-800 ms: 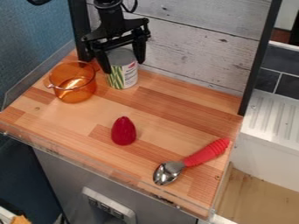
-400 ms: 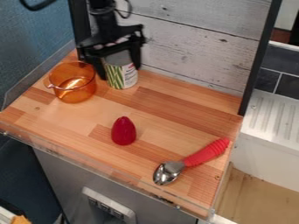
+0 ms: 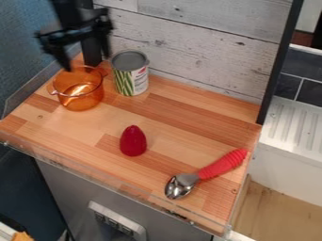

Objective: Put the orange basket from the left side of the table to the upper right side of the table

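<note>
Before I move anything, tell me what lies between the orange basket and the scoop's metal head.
A red, pointed object lies between the basket and the head in the camera view.

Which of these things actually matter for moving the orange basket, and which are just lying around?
Part of the job:
- orange basket, at the table's left
- black gripper, above it
- wooden table

Just lying about:
- can, beside the basket
- red pointed object
- red-handled metal scoop
</note>
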Controlling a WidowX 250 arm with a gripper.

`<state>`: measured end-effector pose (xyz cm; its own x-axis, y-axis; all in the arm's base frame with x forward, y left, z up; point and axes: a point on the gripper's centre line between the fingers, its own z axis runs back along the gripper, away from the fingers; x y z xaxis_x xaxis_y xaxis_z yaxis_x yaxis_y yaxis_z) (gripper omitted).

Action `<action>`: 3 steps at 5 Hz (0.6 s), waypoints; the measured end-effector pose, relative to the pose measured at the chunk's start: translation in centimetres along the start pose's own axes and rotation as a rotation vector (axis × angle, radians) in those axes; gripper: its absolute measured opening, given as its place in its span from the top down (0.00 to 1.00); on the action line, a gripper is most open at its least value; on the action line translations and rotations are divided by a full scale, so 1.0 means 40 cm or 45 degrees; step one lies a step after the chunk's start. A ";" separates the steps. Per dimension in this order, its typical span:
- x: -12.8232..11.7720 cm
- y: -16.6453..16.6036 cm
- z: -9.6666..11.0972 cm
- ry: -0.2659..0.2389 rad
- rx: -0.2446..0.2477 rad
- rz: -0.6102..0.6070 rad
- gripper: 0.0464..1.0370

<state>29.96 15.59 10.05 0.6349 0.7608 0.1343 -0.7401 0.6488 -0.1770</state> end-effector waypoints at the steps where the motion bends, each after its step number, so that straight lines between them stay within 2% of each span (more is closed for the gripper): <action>1: 0.052 0.078 0.016 -0.069 0.040 0.052 0.04; 2: 0.115 0.130 -0.006 -0.134 0.103 0.089 0.04; 3: 0.159 0.154 -0.063 -0.130 0.161 0.080 0.04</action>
<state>30.01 24.38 7.36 0.5656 0.7930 0.2264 -0.8036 0.5917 -0.0651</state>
